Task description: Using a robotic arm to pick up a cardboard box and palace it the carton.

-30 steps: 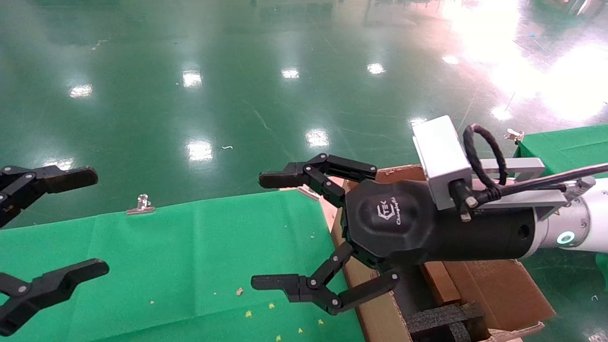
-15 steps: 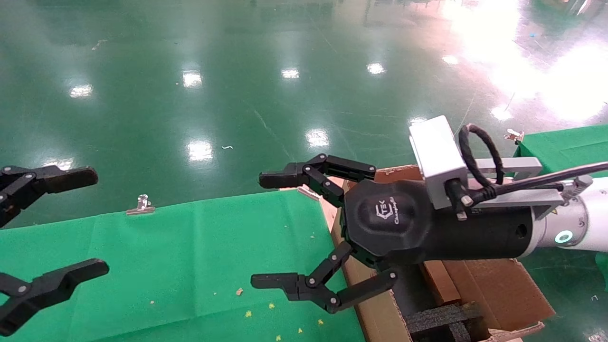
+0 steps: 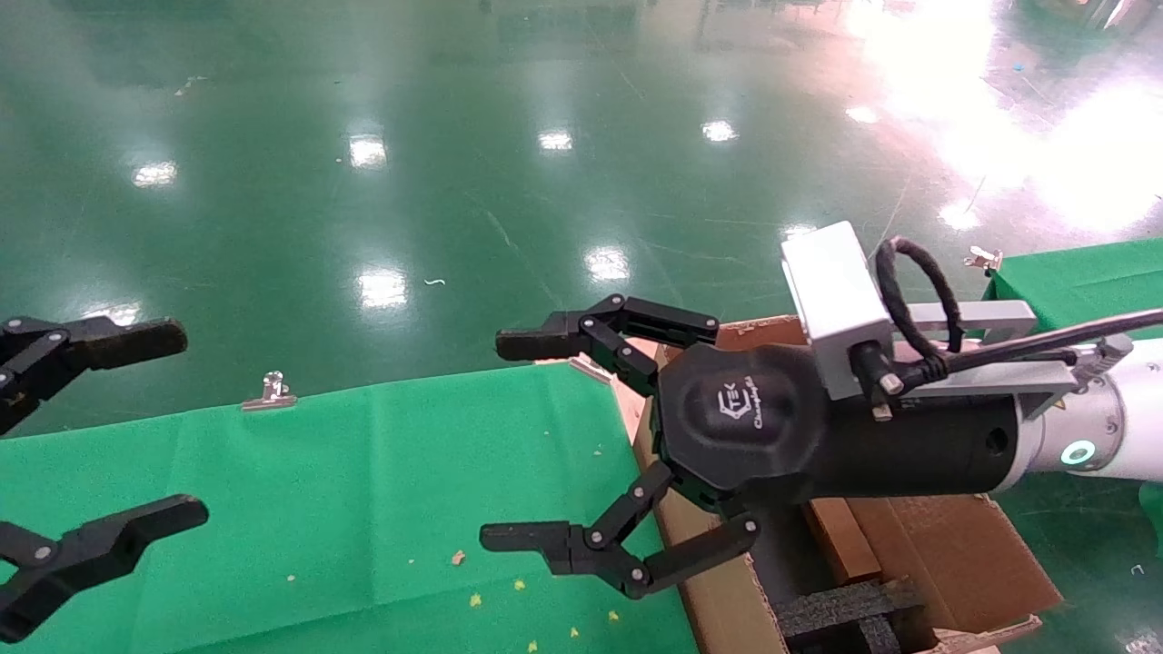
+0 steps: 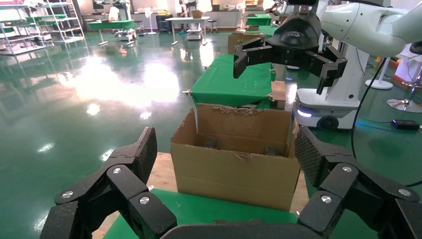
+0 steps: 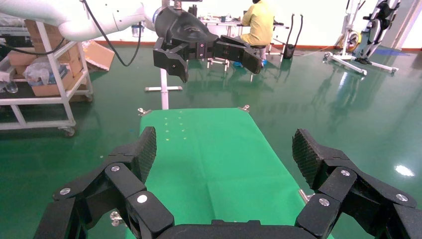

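Brown corrugated carton [image 3: 945, 554] fills the lower right of my head view, black foam inserts [image 3: 840, 613] inside; I see no small cardboard box in any view. My left wrist view also shows its ragged torn rim [image 4: 234, 159]. My right gripper [image 3: 513, 440] hangs spread wide at centre frame, over the green cloth [image 3: 345, 490] beside the carton. My left gripper [image 3: 186, 427], also wide apart, sits at the left edge.

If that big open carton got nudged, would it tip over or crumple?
It would probably slide rather than tip: the carton looks wider than it is tall. Its ragged, torn top edges suggest soft walls that may buckle if squeezed. It is likely light for its size, with mostly foam visible inside.
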Robot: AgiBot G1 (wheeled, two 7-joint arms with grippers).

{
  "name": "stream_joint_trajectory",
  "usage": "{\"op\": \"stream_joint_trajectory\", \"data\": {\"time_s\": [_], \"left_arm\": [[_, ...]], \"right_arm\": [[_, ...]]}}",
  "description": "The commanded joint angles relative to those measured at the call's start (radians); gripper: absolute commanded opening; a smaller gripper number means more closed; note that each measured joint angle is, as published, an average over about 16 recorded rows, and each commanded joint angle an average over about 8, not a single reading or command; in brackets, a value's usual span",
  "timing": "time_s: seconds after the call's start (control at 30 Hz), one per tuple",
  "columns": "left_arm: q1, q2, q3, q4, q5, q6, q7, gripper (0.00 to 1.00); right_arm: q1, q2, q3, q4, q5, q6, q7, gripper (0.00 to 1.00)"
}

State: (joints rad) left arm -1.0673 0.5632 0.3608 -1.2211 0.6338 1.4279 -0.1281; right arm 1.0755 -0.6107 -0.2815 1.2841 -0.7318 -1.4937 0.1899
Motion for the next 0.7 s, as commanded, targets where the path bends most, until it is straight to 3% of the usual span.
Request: {"op": "stream_joint_trajectory", "data": {"time_s": [0.03, 0.7], "left_arm": [[0.000, 0.000, 0.000, 0.000, 0.000, 0.000, 0.000, 1.00], [0.000, 0.000, 0.000, 0.000, 0.000, 0.000, 0.000, 1.00]], "right_arm": [[0.000, 0.000, 0.000, 0.000, 0.000, 0.000, 0.000, 1.00], [0.001, 0.000, -0.001, 0.000, -0.001, 0.001, 0.001, 1.00]]}}
